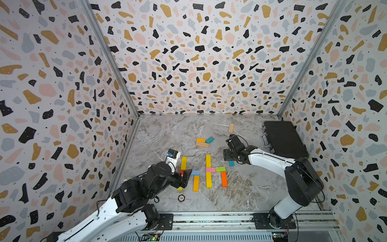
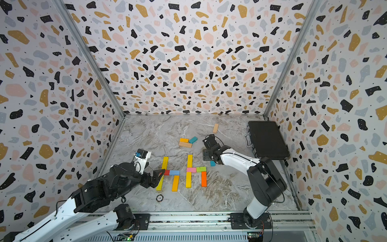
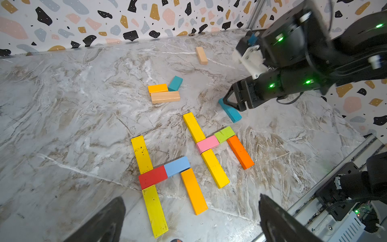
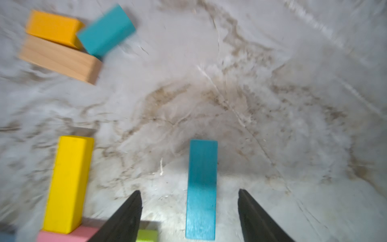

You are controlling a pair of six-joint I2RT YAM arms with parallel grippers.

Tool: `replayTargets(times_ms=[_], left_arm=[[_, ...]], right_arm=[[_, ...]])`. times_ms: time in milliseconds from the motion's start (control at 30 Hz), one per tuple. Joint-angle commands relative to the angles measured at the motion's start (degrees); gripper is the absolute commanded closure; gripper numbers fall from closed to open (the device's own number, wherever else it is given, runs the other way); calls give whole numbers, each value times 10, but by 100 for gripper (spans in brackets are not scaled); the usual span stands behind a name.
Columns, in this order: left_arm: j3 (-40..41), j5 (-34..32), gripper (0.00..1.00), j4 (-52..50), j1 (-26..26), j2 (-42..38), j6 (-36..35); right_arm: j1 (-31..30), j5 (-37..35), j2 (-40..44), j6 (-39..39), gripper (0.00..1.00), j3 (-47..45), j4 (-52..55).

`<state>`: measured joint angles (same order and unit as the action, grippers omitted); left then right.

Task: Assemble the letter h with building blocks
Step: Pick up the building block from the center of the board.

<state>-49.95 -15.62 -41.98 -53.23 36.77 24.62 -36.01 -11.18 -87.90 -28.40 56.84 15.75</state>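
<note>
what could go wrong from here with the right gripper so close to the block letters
1. The right gripper is open astride the teal block; pulling away askew might drag it against the green block and shift that letter.
2. The left gripper hangs open high above the blocks; a careless move down may knock one out of line.
</note>
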Motion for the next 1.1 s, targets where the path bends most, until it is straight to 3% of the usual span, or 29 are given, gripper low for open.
replayTargets(times_ms=[0,133,267,467,667,867,1067], left_arm=[[3,-11,1,20,6,1,3],[11,2,1,49,26,32,29],[31,104,1,146,90,110,68],[-9,129,1,263,124,333,76],[-120,140,2,329,150,538,63],[-310,119,4,234,153,729,-24],[-445,120,3,189,172,840,-107]], right_arm=[[-2,39,104,15,25,-42,3],[-2,80,191,16,27,-99,11],[-2,85,255,12,27,-153,4],[-2,85,311,5,27,-198,8],[-1,107,335,-11,27,-220,1],[-1,124,360,-25,27,-239,-10],[-1,130,363,-26,27,-241,-12]])
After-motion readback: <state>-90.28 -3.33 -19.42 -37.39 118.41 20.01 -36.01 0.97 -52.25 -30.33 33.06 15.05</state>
